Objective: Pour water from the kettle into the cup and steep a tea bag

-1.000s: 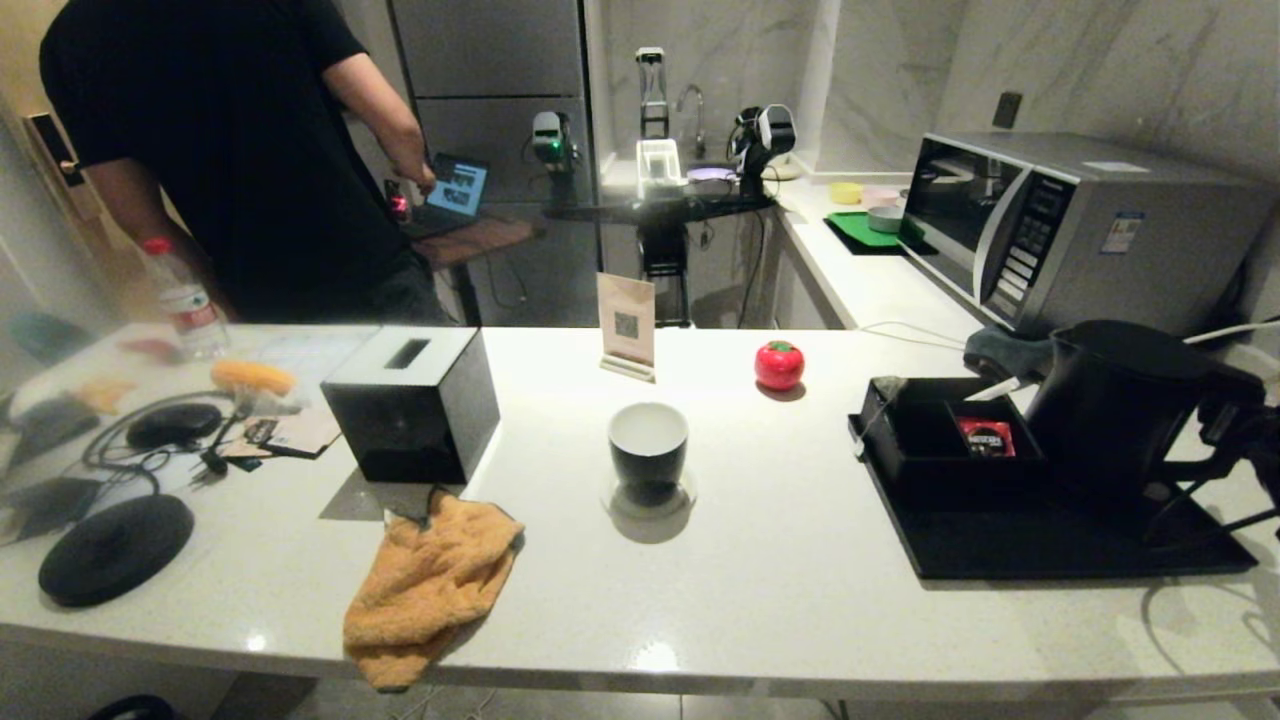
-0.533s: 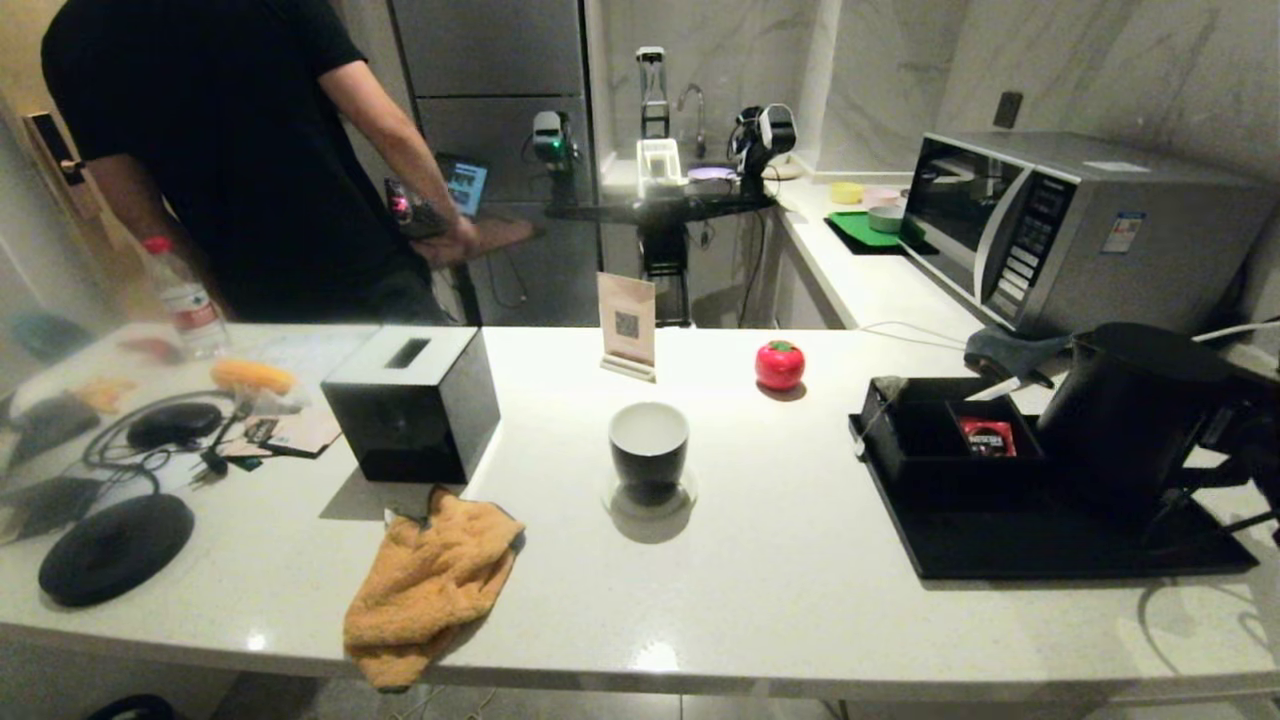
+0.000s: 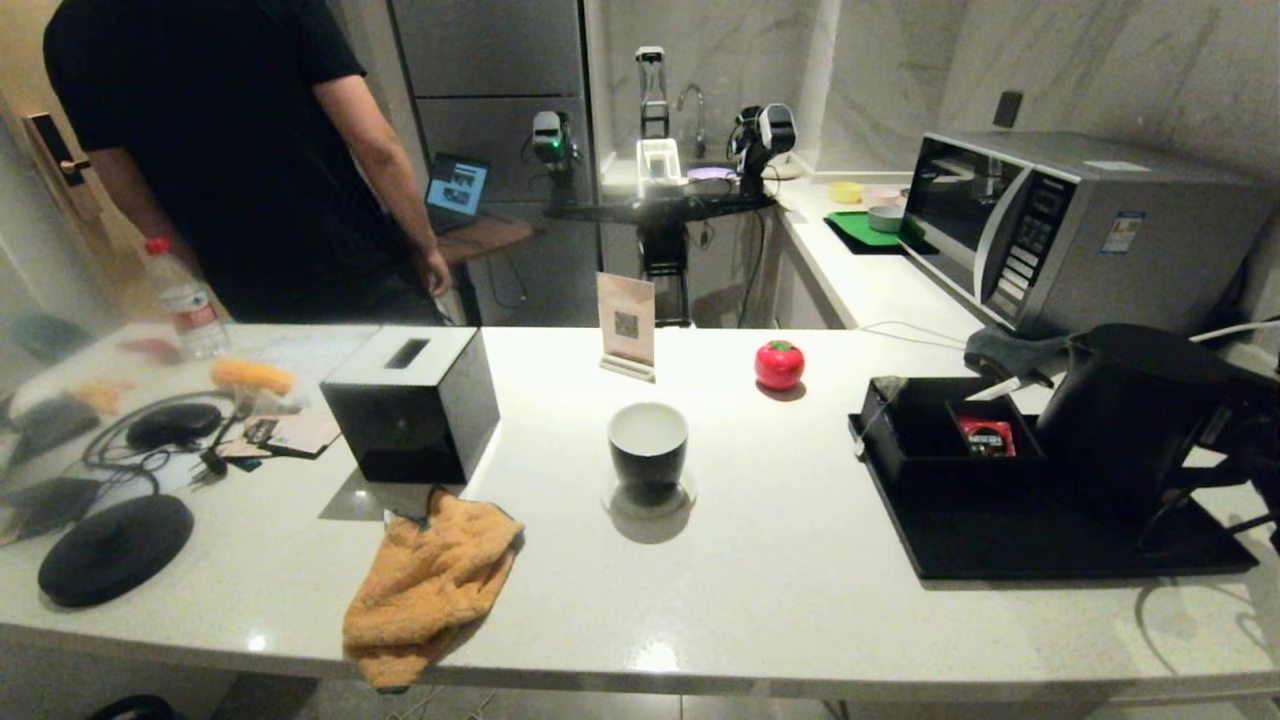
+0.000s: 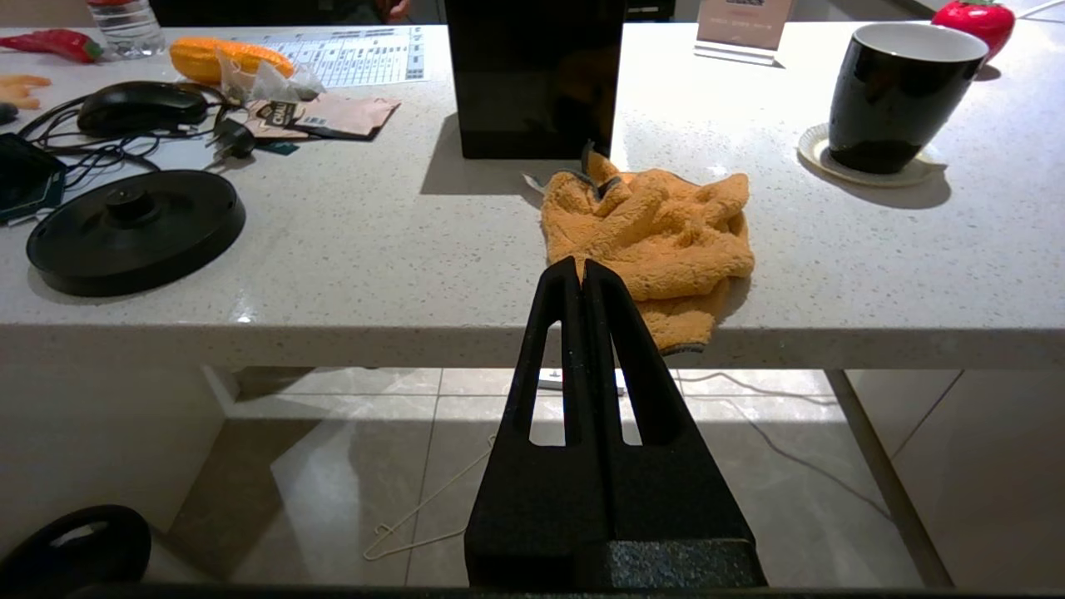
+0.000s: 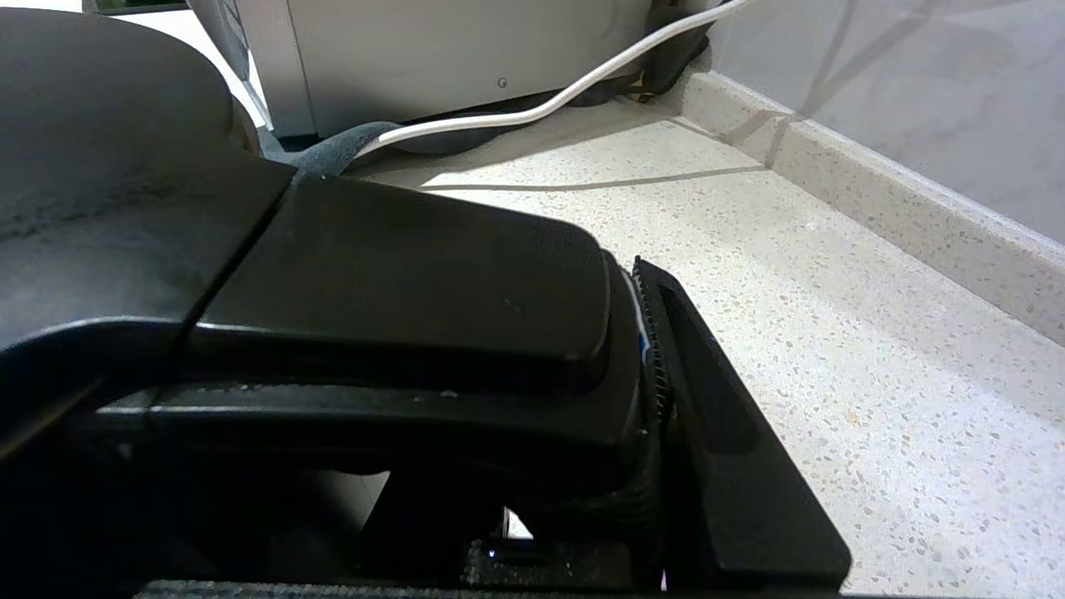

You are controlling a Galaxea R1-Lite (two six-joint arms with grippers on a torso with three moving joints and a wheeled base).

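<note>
**Readable marks on the counter**

We can read only 1 brand with any confidence: white "NESCAFÉ"-style lettering on the red sachet [image 3: 985,436] lying in the black box [image 3: 925,445] on the tray [image 3: 1000,545]. We see a dark square code printed on the standing card [image 3: 627,325], but cannot decode it. The microwave [image 3: 1060,235] bears a white and blue sticker and a button panel, both too small to read. The printed sheet [image 4: 358,54] shows rows of illegible print.

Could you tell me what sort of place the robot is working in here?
Most likely a home or office kitchen: a microwave stands on the white stone counter, a sink tap shows behind, and a kettle sits on a tray.
</note>
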